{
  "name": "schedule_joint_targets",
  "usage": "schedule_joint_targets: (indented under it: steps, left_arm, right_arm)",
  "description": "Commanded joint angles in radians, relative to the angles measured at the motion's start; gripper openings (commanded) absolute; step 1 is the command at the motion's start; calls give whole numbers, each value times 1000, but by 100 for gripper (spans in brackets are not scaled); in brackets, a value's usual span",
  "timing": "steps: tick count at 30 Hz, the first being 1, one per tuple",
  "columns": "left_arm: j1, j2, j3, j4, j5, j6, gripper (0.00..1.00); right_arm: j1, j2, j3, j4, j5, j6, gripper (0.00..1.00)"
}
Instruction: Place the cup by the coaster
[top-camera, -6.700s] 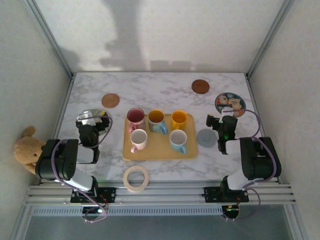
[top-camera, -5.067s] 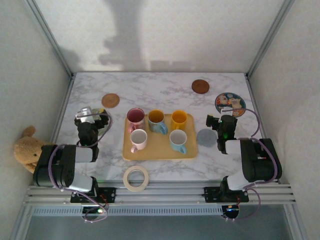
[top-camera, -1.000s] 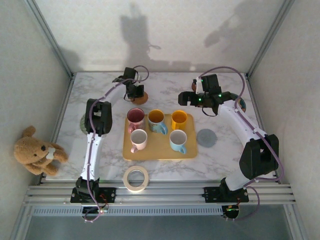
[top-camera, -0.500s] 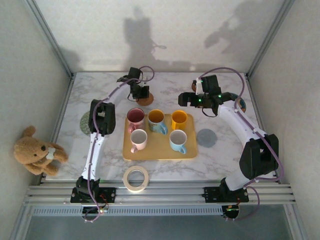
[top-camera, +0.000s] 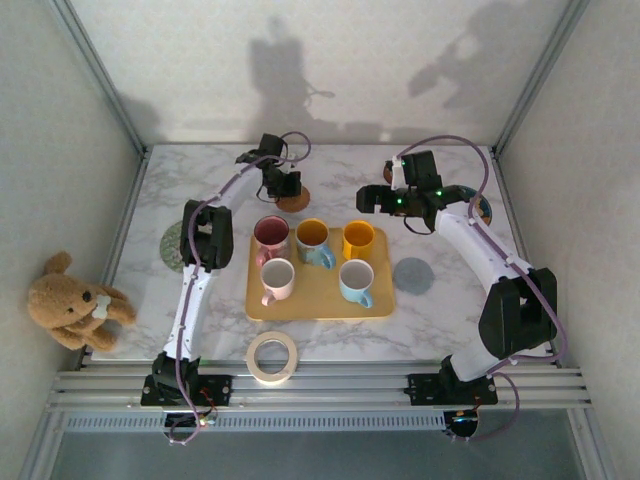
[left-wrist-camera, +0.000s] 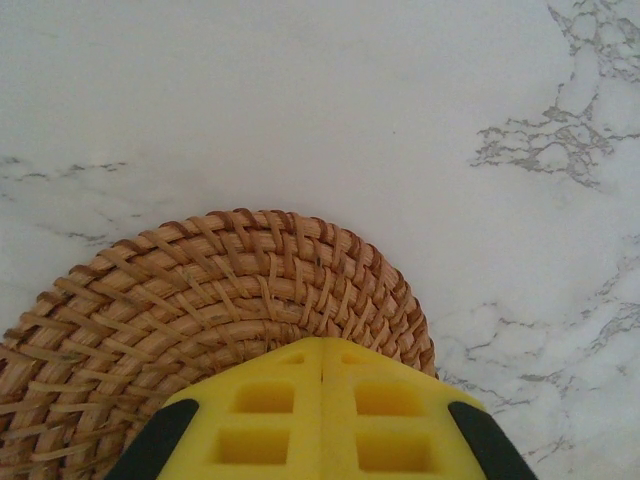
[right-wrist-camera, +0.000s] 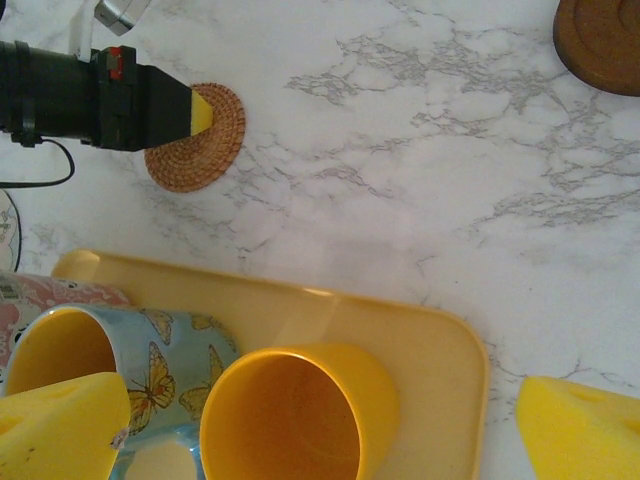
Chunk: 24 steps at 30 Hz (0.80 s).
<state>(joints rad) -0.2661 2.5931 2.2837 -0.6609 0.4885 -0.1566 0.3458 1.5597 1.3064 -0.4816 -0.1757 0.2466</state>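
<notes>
The orange cup (top-camera: 358, 240) stands in the far right corner of the yellow tray (top-camera: 320, 312), with the right gripper (top-camera: 378, 198) above it, jaws wide apart and empty. Just past the tray's far edge, the left gripper (top-camera: 283, 185), fingers together, rests its tips on the wicker coaster (right-wrist-camera: 195, 145); we see bare marble (top-camera: 340, 170) open to its right.

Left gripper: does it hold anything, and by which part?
Nothing is held. The left gripper is shut on itself, its tip over the edge of the woven coaster, which lies flat on the table.
</notes>
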Motion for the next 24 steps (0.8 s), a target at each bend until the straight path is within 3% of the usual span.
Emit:
schedule_joint_targets:
  steps: [1, 24]
  left_arm:
    - [-19, 51, 15, -62, 39, 2, 0]
    - [-25, 92, 42, 27, 142, -57, 0]
  right_arm:
    - [9, -18, -15, 15, 10, -17, 99]
    - [9, -22, -12, 3, 22, -16, 99]
